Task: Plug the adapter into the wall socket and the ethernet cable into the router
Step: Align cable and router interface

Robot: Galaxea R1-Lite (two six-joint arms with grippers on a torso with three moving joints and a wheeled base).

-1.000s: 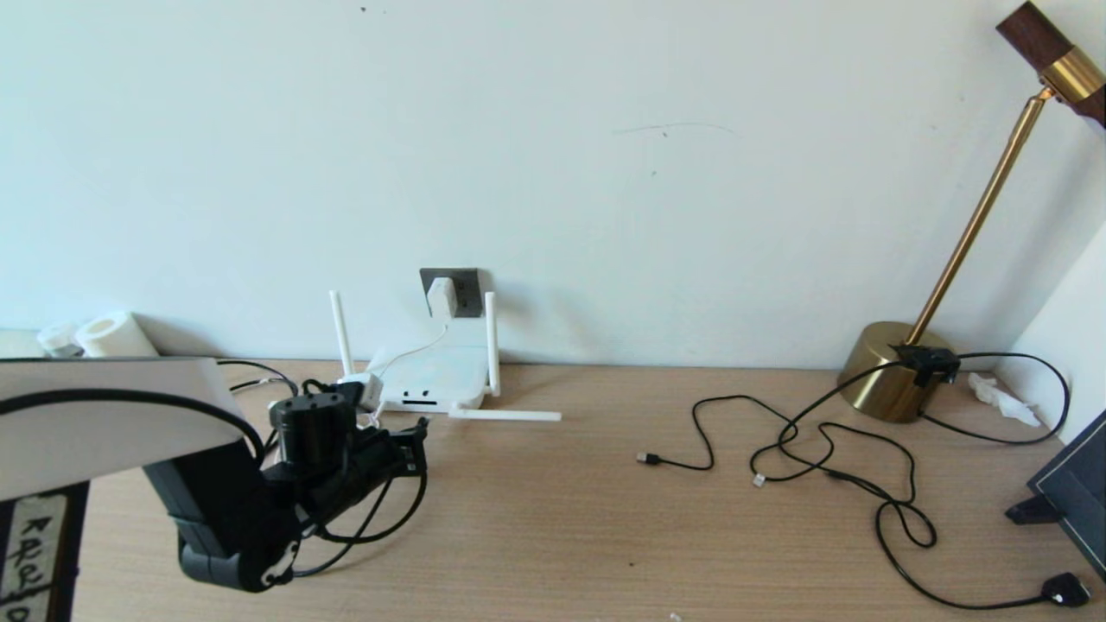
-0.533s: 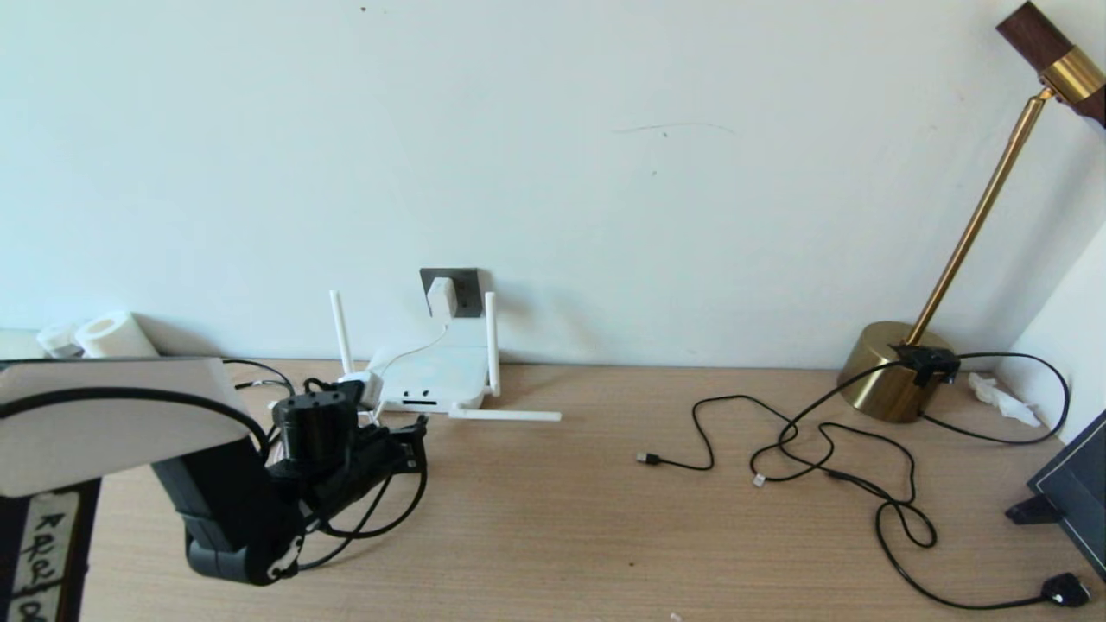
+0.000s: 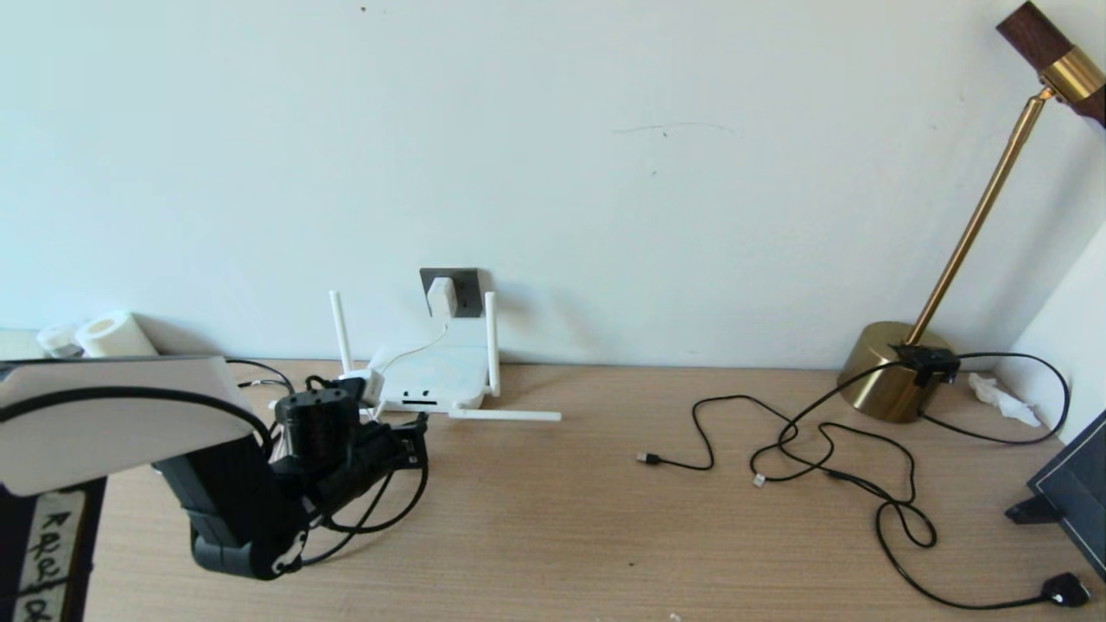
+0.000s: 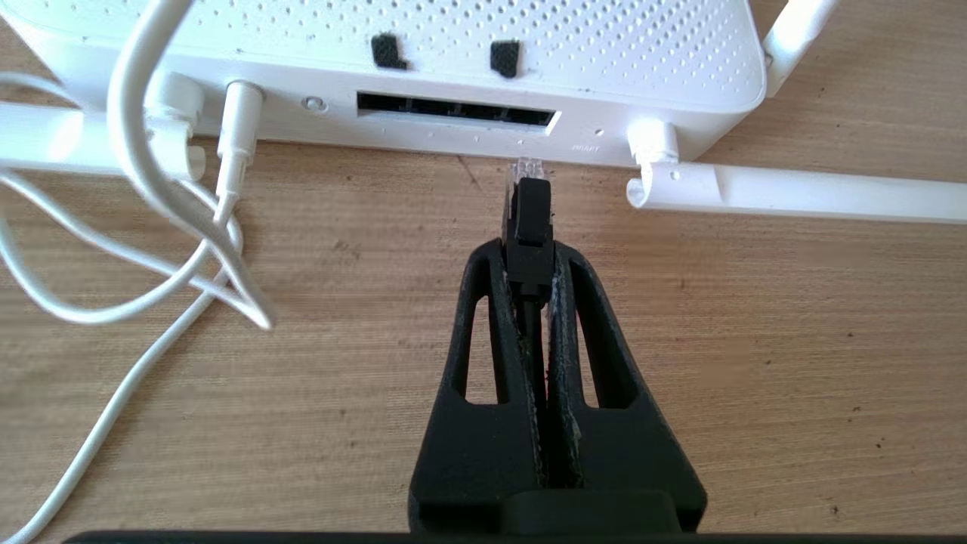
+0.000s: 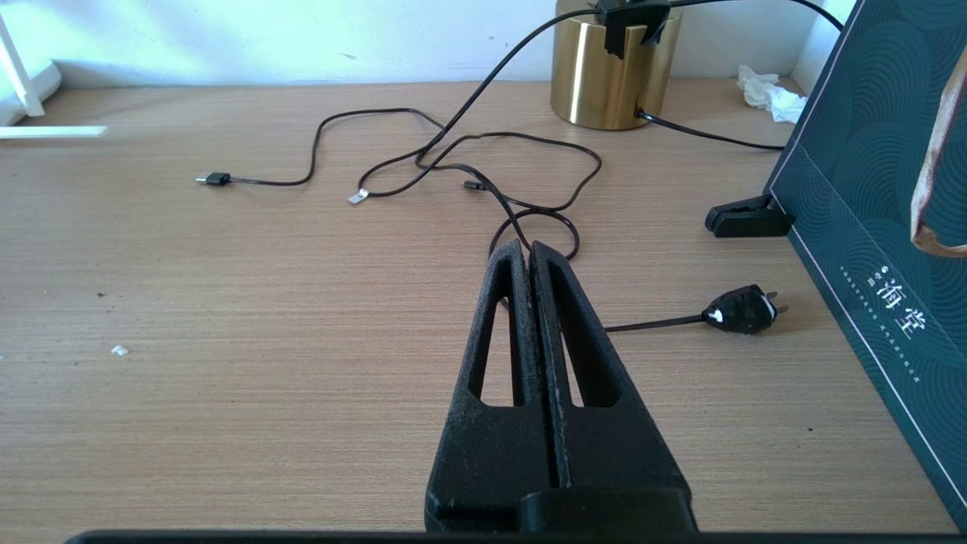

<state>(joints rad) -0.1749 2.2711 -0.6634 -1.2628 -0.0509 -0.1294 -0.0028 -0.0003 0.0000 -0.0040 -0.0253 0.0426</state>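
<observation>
The white adapter (image 3: 441, 297) sits plugged in the dark grey wall socket (image 3: 467, 289), its thin white cord running down to the router (image 3: 436, 380). The flat white router lies on the desk against the wall, port slots (image 4: 457, 117) facing me. My left gripper (image 4: 529, 253) is shut on the ethernet cable (image 4: 530, 219), holding its black boot. The clear plug tip sits just short of the slot's right end, slightly below it. In the head view this gripper (image 3: 413, 445) is just in front of the router. My right gripper (image 5: 526, 253) hangs shut and empty over the desk, outside the head view.
Loose white cord (image 4: 151, 249) loops beside the ports. One antenna (image 3: 505, 415) lies flat on the desk. Thin black cables (image 3: 821, 458), a black plug (image 3: 1064, 590), a brass lamp (image 3: 899, 371) and a dark box (image 5: 884, 211) occupy the right. Paper rolls (image 3: 108, 335) stand far left.
My left arm has crept forward toward the router with the ethernet cable in its grip. Nothing else has moved.
</observation>
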